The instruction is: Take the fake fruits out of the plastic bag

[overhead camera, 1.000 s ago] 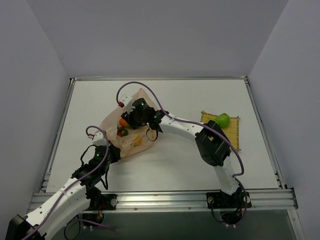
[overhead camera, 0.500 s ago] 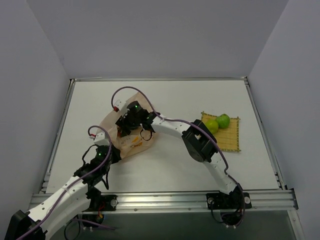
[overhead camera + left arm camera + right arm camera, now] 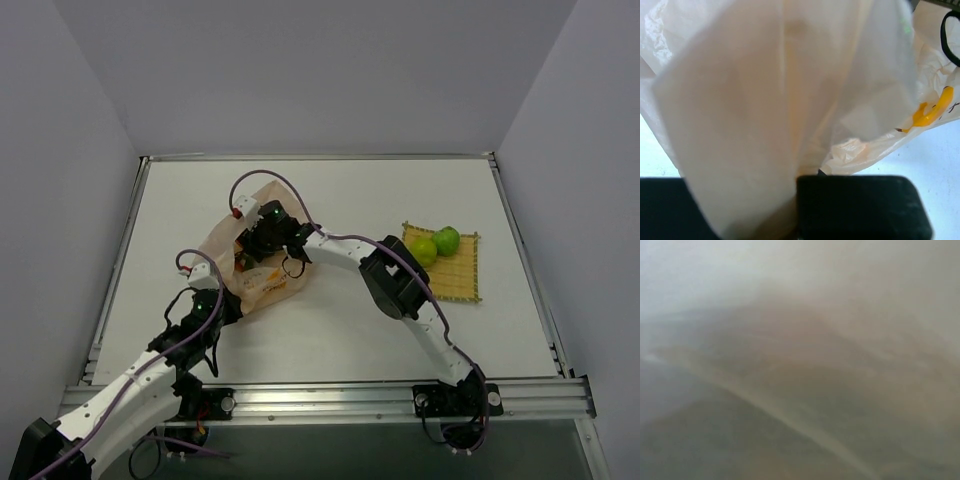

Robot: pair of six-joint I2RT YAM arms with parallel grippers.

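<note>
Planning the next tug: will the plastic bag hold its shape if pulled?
Probably not: the plastic bag hangs in thin, creased folds, so it looks floppy. Its translucent film suggests little weight; a pull may drag it whole across the table.

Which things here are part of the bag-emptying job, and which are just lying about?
Job:
- bag
- left pincer, shut on the bag's edge
- right pincer, down in the bag's mouth
- two green fruits, already out
- mat, under those fruits

Lying about:
- table
</note>
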